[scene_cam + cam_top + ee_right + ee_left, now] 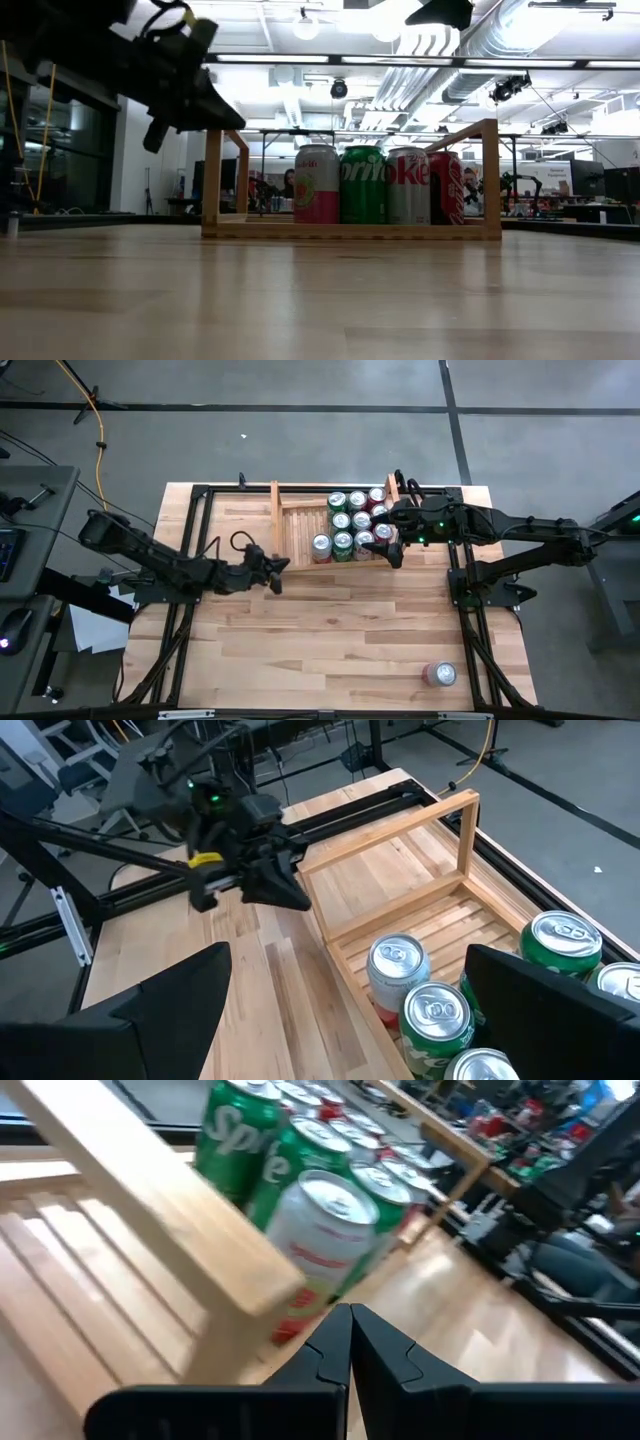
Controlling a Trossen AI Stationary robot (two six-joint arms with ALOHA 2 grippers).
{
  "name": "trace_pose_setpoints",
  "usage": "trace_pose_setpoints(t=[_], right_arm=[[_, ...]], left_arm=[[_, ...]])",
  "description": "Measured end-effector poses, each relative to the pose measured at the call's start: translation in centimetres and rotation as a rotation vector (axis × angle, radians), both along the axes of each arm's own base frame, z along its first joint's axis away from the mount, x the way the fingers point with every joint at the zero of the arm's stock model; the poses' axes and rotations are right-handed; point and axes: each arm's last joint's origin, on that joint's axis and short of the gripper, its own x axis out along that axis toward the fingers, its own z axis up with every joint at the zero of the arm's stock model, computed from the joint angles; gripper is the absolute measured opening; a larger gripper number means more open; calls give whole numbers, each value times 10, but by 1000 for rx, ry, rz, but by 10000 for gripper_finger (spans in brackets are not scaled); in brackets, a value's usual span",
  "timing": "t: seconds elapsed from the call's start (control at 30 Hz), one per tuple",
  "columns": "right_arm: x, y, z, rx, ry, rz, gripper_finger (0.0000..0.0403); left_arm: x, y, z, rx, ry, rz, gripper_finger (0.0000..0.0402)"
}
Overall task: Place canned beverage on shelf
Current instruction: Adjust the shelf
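Note:
The shelf (300, 520), a low pale wooden rack, stands at the table's far middle; it also shows in the low view (350, 231). Several cans (355, 520) stand upright on the right part of its slatted base, and its left part is bare. The front row in the low view is a pink-and-white can (316, 185), a green one (363, 185), a silver one (408, 185) and a red one (447, 188). My left gripper (277, 573) (350, 1330) is shut and empty, raised by the shelf's near left corner. My right gripper (392, 550) (348, 970) is open and empty above the shelf's near right cans.
One loose can (440, 674) lies near the table's near right corner. Black frame rails (190, 610) run along the table's left and right sides. Bare wood (330, 630) lies between the shelf and the near edge.

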Motion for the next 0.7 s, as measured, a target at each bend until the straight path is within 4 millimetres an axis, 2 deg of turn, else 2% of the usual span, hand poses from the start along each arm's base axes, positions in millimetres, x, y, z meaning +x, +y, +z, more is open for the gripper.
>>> trace_pose_setpoints(t=[0.5, 0.7], right_arm=[[0, -1, 0, 5, -2, -52, 387], [0, -1, -1, 5, 7, -52, 387]], left_arm=[[0, 30, -5, 42, 95, 105, 0], [0, 36, 0, 4, 70, 46, 0]])
